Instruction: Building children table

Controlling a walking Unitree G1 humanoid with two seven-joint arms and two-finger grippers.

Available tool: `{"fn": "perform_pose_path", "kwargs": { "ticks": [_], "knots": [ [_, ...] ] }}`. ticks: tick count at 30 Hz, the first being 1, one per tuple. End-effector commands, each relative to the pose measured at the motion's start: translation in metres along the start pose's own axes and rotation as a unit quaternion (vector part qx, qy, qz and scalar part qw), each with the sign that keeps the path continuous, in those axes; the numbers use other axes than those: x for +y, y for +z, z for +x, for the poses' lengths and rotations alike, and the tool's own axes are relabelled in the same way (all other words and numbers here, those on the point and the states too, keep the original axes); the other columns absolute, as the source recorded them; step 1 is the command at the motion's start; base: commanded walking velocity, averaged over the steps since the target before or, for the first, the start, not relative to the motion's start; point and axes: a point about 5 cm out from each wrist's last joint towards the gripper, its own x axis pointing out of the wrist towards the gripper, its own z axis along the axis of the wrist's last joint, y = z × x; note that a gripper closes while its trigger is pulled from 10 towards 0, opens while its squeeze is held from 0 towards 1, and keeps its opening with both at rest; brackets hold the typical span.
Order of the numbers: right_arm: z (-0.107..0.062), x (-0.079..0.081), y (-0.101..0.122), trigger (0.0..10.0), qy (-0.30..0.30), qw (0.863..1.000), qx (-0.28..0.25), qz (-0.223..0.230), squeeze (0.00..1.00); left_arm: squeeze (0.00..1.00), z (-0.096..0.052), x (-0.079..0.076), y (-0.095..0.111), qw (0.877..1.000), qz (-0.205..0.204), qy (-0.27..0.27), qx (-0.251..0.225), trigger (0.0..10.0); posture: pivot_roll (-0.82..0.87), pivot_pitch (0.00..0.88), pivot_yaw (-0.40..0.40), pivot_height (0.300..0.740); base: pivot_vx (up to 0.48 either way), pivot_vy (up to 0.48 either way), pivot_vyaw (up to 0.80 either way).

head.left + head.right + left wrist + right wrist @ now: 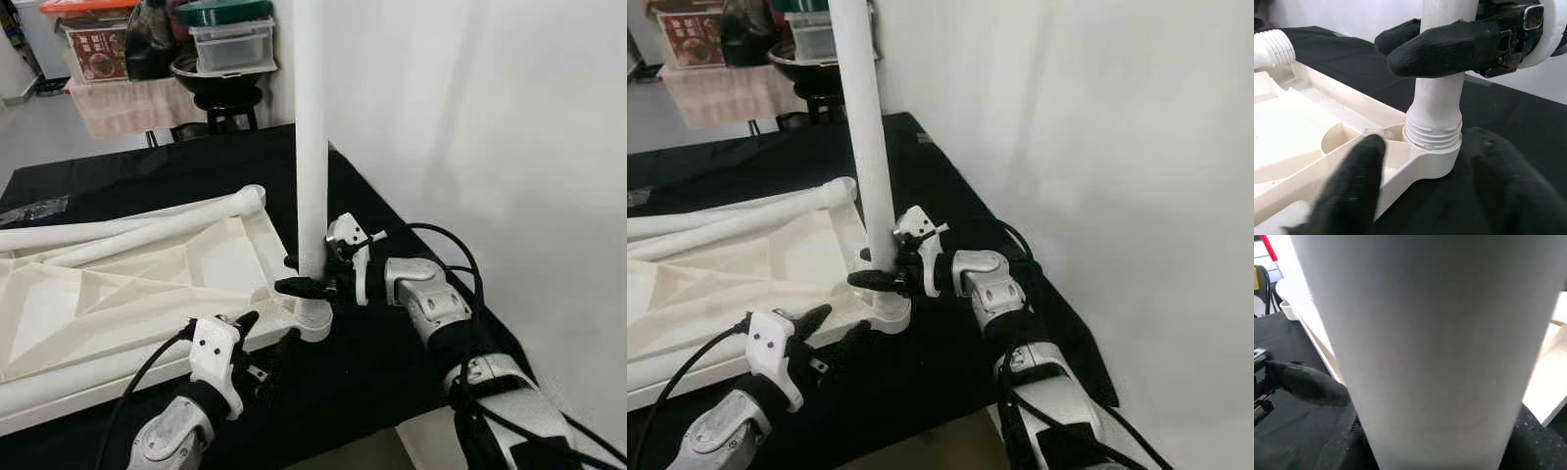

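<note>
A white children's tabletop (pixel 147 284) lies upside down on a black-covered table (pixel 392 362). One white leg (pixel 312 147) stands upright in the tabletop's near right corner socket (pixel 313 321), and its threaded collar (pixel 1432 132) sits in the socket. My right gripper (pixel 299 274) is shut on this leg just above the socket, coming in from the right. My left gripper (pixel 265 331) is open, low at the tabletop's front rim just left of the socket. One of its fingers (pixel 1352 191) is over the rim and the other over the cloth. Three more white legs (pixel 127 230) lie across the tabletop.
A white wall (pixel 490 117) runs close along the table's right side. At the back stands a stool (pixel 220 113) with a dark bowl and stacked plastic containers. A clear plastic bag (pixel 34 208) lies at the far left. The table's front edge is just below my arms.
</note>
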Motion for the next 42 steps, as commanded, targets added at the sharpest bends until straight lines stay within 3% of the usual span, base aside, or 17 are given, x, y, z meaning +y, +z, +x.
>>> {"fn": "perform_pose_path", "kwargs": {
  "ticks": [1, 5, 7, 8, 10, 12, 18, 19, 21, 22, 23, 24, 31, 32, 33, 34, 42],
  "knots": [
    [0.002, 0.002, -0.003, 0.0, 0.013, 1.0, -0.007, 0.015, 0.0, 0.0, -0.002, -0.001, -0.002, 1.0, 0.0, 0.003, 0.0, 0.0, 0.0, 0.023, -0.021, 0.74, 0.0, 0.0, 0.0],
    [-0.009, 0.0, -0.02, 0.0, -0.072, 0.997, 0.015, 0.013, 0.0, 0.0, -0.005, -0.001, 0.003, 1.0, -0.011, 0.019, -0.017, 0.0, -0.01, 0.038, -0.032, 0.74, 0.0, 0.0, 0.0],
    [-0.003, 0.003, -0.028, 0.0, -0.207, 0.978, 0.017, 0.017, 0.0, 0.0, -0.006, 0.0, 0.004, 1.0, -0.01, 0.02, -0.019, 0.0, -0.01, 0.053, -0.037, 0.74, 0.0, 0.0, 0.0],
    [-0.005, 0.009, -0.034, 0.0, -0.333, 0.942, 0.017, 0.046, 0.0, 0.0, -0.006, 0.0, 0.005, 1.0, -0.008, 0.02, -0.021, 0.0, -0.01, 0.058, -0.035, 0.74, 0.0, 0.0, 0.0],
    [-0.01, 0.036, -0.038, 0.0, -0.404, 0.913, 0.016, 0.053, 0.0, 0.0, -0.008, 0.0, 0.006, 0.999, -0.009, 0.023, -0.025, 0.0, -0.02, 0.069, -0.02, 0.74, 0.0, 0.0, 0.0],
    [-0.002, 0.044, -0.031, 0.0, -0.357, 0.934, 0.005, 0.03, 0.0, 0.0, -0.008, 0.001, 0.007, 0.999, -0.007, 0.022, -0.025, 0.0, -0.04, 0.06, -0.004, 0.74, 0.0, 0.0, 0.0],
    [0.002, 0.038, -0.033, 0.0, -0.347, 0.937, 0.012, 0.037, 0.0, 0.0, -0.008, 0.0, 0.006, 1.0, -0.01, 0.014, -0.023, 0.0, -0.03, 0.057, -0.013, 0.74, 0.0, 0.0, 0.0],
    [0.005, 0.038, -0.033, 10.0, -0.339, 0.939, 0.021, 0.049, 0.0, 0.0, -0.008, 0.0, 0.006, 1.0, -0.009, 0.015, -0.023, 10.0, -0.03, 0.056, -0.006, 0.74, 0.0, 0.0, 0.0],
    [0.007, 0.038, -0.033, 10.0, -0.333, 0.941, 0.026, 0.054, 0.0, 0.0, -0.009, 0.001, 0.006, 1.0, -0.007, 0.017, -0.023, 10.0, -0.03, 0.056, -0.006, 0.74, 0.0, 0.0, 0.0],
    [0.008, 0.041, -0.031, 10.0, -0.327, 0.942, 0.026, 0.073, 0.77, 0.0, -0.008, 0.001, 0.006, 1.0, -0.006, 0.02, -0.023, 10.0, -0.03, 0.054, -0.008, 0.74, 0.0, 0.0, 0.0],
    [0.008, 0.041, -0.031, 10.0, -0.327, 0.942, 0.026, 0.073, 0.77, 0.0, -0.008, 0.001, 0.006, 1.0, -0.006, 0.02, -0.023, 10.0, -0.03, 0.054, -0.008, 0.74, 0.0, 0.0, 0.0],
    [0.01, 0.043, -0.028, 10.0, -0.306, 0.948, 0.025, 0.084, 1.0, 0.0, -0.008, 0.001, 0.006, 1.0, -0.006, 0.021, -0.022, 10.0, -0.03, 0.052, -0.008, 0.74, 0.0, 0.0, 0.0],
    [0.014, 0.038, -0.004, 10.0, -0.181, 0.98, -0.031, 0.071, 1.0, 0.0, -0.006, 0.002, 0.006, 1.0, -0.006, 0.018, -0.02, 10.0, -0.02, 0.041, -0.006, 0.74, 0.0, 0.0, 0.0],
    [0.012, 0.035, 0.003, 10.0, -0.127, 0.99, -0.042, 0.043, 0.37, 0.0, -0.005, 0.002, 0.005, 1.0, -0.006, 0.017, -0.018, 10.0, -0.02, 0.037, -0.005, 0.74, 0.0, 0.0, 0.0],
    [0.012, 0.035, 0.003, 10.0, -0.127, 0.99, -0.042, 0.043, 0.37, 0.0, -0.005, 0.002, 0.005, 1.0, -0.006, 0.017, -0.018, 10.0, -0.02, 0.037, -0.005, 0.74, 0.0, 0.0, 0.0],
    [0.009, 0.032, 0.008, 10.0, -0.071, 0.996, -0.044, 0.021, 0.0, 0.0, -0.004, 0.001, 0.004, 1.0, -0.003, 0.014, -0.013, 10.0, -0.02, 0.03, -0.004, 0.74, 0.0, 0.0, 0.0],
    [0.003, 0.014, 0.016, 10.0, 0.075, 0.997, -0.015, 0.01, 0.0, 0.0, -0.002, 0.003, -0.002, 1.0, 0.0, 0.013, 0.004, 10.0, 0.0, 0.01, 0.007, 0.74, 0.0, 0.0, 0.0]
  ]
}}
